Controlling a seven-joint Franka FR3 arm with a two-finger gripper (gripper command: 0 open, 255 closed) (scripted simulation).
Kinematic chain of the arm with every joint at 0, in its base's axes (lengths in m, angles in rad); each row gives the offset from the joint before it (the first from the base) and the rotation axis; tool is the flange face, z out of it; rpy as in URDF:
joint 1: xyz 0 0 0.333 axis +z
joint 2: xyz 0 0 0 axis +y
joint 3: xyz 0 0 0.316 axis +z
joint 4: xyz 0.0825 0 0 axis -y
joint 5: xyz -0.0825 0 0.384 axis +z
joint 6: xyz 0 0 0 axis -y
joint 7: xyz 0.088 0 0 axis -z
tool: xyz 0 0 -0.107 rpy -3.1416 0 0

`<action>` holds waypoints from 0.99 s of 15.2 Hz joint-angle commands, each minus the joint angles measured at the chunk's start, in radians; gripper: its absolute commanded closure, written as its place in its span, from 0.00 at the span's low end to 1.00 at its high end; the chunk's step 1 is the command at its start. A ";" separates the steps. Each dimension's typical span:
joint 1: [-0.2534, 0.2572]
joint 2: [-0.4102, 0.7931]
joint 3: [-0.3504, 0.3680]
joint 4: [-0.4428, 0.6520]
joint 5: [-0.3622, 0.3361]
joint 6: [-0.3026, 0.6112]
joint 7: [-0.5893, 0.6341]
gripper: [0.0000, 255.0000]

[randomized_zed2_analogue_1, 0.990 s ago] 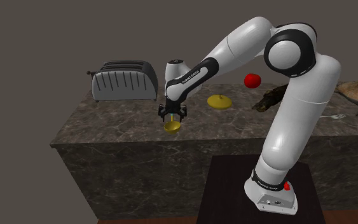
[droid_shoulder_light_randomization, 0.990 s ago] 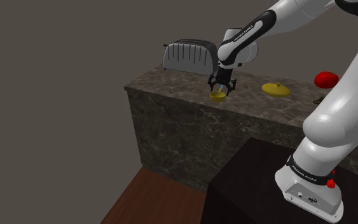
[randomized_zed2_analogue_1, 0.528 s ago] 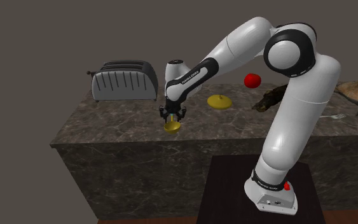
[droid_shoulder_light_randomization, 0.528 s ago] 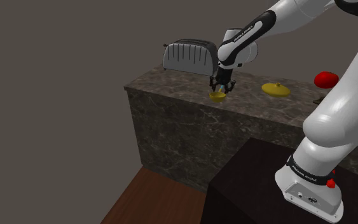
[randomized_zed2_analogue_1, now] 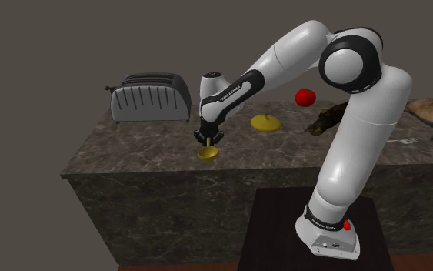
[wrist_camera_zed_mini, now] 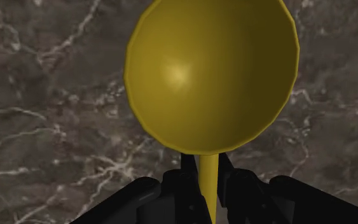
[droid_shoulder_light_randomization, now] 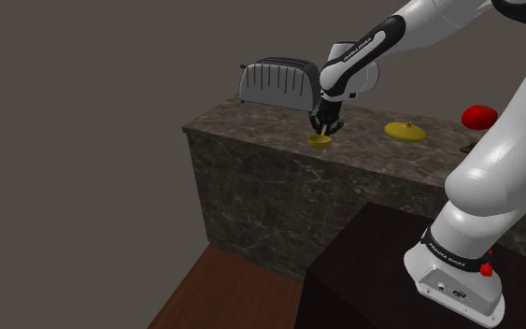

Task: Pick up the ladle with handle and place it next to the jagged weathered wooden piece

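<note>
A yellow ladle [droid_shoulder_light_randomization: 319, 141] rests with its round bowl on the dark marble counter [randomized_zed2_analogue_1: 145, 146], near the front edge, its thin handle rising straight up. My black gripper [droid_shoulder_light_randomization: 324, 129] hangs directly over the bowl. In the wrist view the ladle bowl [wrist_camera_zed_mini: 212, 73] lies just beyond the gripper [wrist_camera_zed_mini: 209, 184], whose fingers clasp the handle between them. In the second exterior view the ladle [randomized_zed2_analogue_1: 208, 152] sits under the gripper [randomized_zed2_analogue_1: 206, 139]. The jagged dark wooden piece [randomized_zed2_analogue_1: 328, 119] lies far along the counter, partly behind my arm.
A grey toaster [droid_shoulder_light_randomization: 279, 84] stands at the counter's back corner just behind the gripper. A yellow lid [randomized_zed2_analogue_1: 266, 122] and a red fruit [randomized_zed2_analogue_1: 306, 96] lie between the ladle and the wooden piece. The dark stand [randomized_zed2_analogue_1: 314, 231] sits below the counter front.
The fingers have come together from wide apart and now clasp the ladle's handle. The arm and the ladle have stayed in place.
</note>
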 commanded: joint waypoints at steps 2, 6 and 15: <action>0.000 -0.009 0.000 0.004 0.000 -0.014 0.000 1.00; 0.000 -0.044 0.000 0.024 -0.001 -0.068 0.002 1.00; -0.001 -0.109 -0.001 0.082 -0.003 -0.191 0.005 1.00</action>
